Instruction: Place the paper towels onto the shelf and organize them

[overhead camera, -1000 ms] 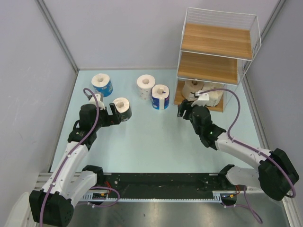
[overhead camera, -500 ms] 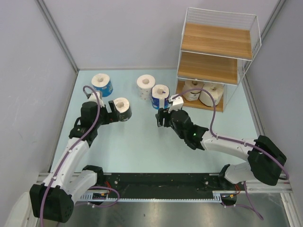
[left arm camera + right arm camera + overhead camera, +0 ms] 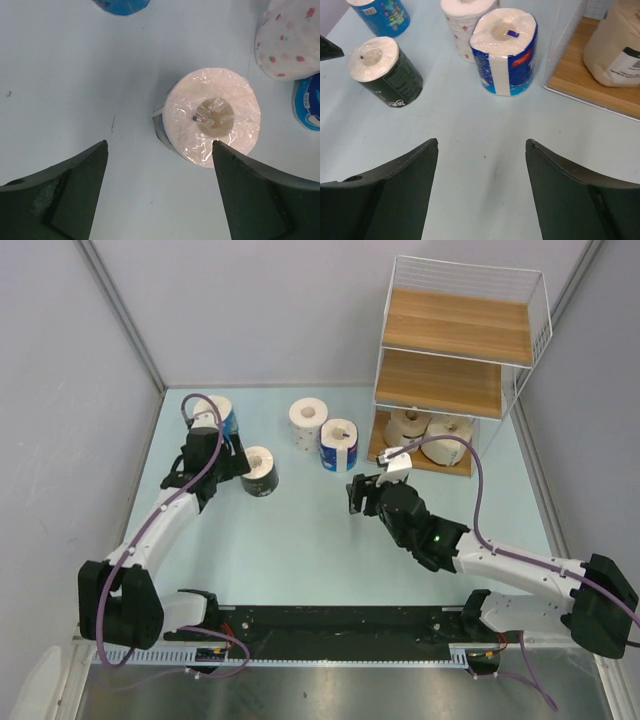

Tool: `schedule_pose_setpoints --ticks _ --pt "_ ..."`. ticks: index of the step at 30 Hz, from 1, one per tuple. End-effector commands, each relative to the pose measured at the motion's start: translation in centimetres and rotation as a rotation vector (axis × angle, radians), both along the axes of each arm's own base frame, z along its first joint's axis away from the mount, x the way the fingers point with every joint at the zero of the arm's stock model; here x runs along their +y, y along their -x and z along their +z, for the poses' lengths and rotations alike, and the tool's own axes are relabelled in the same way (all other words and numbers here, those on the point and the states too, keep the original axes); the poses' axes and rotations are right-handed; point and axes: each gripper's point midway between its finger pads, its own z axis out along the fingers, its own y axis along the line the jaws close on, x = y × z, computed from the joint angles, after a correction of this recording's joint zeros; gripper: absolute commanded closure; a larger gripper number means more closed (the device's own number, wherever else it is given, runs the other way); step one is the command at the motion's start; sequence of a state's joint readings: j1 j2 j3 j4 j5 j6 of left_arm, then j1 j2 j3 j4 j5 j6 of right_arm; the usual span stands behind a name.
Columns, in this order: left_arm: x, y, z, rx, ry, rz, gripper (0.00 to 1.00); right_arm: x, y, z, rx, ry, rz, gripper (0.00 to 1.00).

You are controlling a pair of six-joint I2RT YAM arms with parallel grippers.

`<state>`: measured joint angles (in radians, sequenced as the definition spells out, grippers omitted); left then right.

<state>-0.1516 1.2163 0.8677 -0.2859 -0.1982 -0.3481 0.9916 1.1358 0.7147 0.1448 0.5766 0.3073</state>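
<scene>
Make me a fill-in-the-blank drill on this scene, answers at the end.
1. The shelf holds ___ rolls, both on its bottom board.
2. ___ more rolls stand on the table.
3. Two of those have ___ wrappers.
4. The left end effector hovers open over the dark roll; the right end effector, also open, holds ___.
Answers: two; four; blue; nothing.

We list: blue-and-white roll (image 3: 506, 50), blue printed roll (image 3: 382, 15), dark green roll (image 3: 390, 75), white red-flowered roll (image 3: 462, 25), brown shelf (image 3: 455, 325), pale blue worktop (image 3: 470, 140).
</scene>
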Motion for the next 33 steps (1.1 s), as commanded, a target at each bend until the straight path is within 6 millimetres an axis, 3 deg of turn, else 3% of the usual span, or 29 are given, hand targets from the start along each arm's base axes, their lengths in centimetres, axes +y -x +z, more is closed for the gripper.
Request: schedule_pose_setpoints --ticks 1,21,28,33 --pt "-0.3 -2.3 1.3 -0.045 0.037 0.019 0.12 -1.9 0.3 -0.4 0.001 0.01 -0.06 0.25" --pt "-1.1 -4.9 -3.0 0.064 -0.004 0.008 0.14 -5.1 0.1 -2.4 0.035 0.025 -0.128 0.23" --pt "-2.1 -5.1 -5.2 0.124 -0.006 -0.033 0.2 -5.6 0.1 -3.0 0.053 0.025 -0.149 0.23" --pt "-3.1 -5.1 -6.0 0.146 0.029 -0.068 0.34 -6.0 0.1 -3.0 0.057 0.026 -0.163 0.23"
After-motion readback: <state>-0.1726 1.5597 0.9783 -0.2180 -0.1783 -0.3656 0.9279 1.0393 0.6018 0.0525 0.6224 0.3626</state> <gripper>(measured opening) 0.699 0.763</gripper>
